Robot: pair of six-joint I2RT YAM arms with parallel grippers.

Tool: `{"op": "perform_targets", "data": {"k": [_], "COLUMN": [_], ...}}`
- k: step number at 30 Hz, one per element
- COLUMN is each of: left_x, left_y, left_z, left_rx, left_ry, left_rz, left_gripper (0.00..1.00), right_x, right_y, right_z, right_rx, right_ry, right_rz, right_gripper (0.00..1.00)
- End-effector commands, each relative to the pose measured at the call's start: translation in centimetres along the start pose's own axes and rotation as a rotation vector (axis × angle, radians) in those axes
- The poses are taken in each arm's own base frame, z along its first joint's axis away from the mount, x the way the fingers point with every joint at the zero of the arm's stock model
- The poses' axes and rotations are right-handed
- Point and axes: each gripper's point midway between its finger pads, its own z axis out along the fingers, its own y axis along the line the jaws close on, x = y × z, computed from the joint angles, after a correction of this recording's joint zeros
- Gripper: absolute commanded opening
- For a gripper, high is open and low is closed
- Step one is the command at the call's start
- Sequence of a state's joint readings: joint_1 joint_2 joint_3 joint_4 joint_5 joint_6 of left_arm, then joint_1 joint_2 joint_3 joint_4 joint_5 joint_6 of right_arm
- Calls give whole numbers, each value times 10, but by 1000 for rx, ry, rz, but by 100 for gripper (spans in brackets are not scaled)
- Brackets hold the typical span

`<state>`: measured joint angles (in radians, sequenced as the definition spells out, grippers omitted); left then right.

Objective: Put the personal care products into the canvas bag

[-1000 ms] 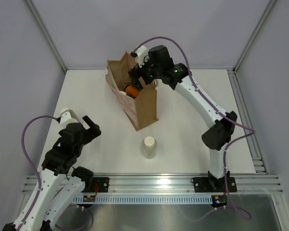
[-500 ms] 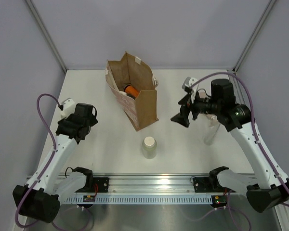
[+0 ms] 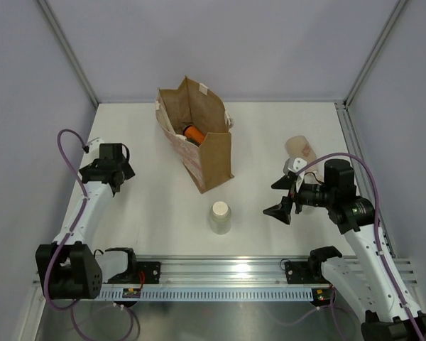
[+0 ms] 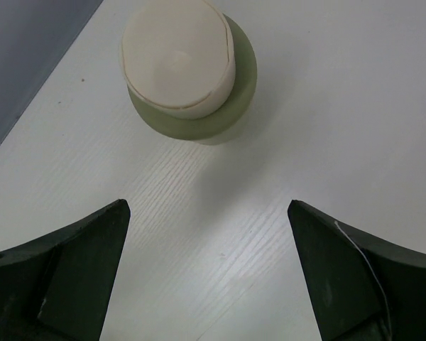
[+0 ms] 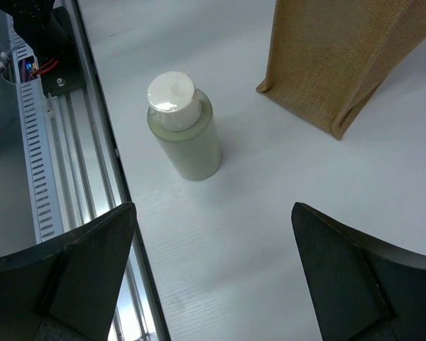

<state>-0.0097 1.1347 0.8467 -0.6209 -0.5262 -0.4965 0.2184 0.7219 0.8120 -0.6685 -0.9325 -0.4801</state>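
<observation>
Lining up my right gripper [image 3: 278, 197], jaws spread wide and holding nothing, on the pale cream cylindrical bottle with a white cap [image 5: 181, 135]. It stands upright on the white table [image 3: 149, 206], near the front end of the tan woven canvas bag [image 3: 214, 160] but not touching it. I should come in level, one finger on either side of the body below the cap, and close gently so it does not tip. An orange bottle [image 3: 194, 132] lies inside the bag; a peach bottle [image 3: 299, 148] waits near the right edge. My left gripper [image 4: 206, 206], also wide open and empty, hangs over a squat olive-green bottle with a cream cap [image 4: 181, 64], so it needs centring first.
</observation>
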Motion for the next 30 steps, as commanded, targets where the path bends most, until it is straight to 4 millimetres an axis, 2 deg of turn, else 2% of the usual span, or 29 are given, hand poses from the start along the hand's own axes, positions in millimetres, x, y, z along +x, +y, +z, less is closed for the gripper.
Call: {"op": "perform_targets", "data": {"k": [1,5,10,13,15,17,20,23,27,28,30], "left_x": [-27,-33,-40,-50,-50,-48,-56,-65,-75,-76,-82], "left_y": [-8,-8,-25,-23,-27,-26,-32,-40,-51,-54,-65], "left_z": [10,26,48,60,69,77,82,83,84,83,78], "left_rx": [53,59,161,150,163,165,209,264,336,355,430], "left_ry": [-42,-23,-8,-17,-4,4,-24,-60,-97,-104,-117], "left_rz": [4,26,77,73,69,67,55,56,82,98,106], "left_gripper": [99,99,98,98,98,95,88,76,50,36,23], "right_x": [-13,-12,-12,-11,-11,-11,-10,-8,-7,-7,-7], "right_y": [-2,-4,-4,-4,-5,-6,-9,-11,-13,-14,-14], "right_z": [-2,-2,-4,-4,-4,-4,-4,-4,-5,-6,-6], "right_rx": [-9,-2,6,3,6,9,15,14,20,22,22], "right_ry": [-53,-51,-51,-46,-43,-41,-38,-36,-35,-35,-38], "right_rz": [-68,-75,-78,-68,-65,-60,-51,-36,-22,-16,-13], "right_gripper": [100,99,100,99,99,99,99,100,99,100,99]}}
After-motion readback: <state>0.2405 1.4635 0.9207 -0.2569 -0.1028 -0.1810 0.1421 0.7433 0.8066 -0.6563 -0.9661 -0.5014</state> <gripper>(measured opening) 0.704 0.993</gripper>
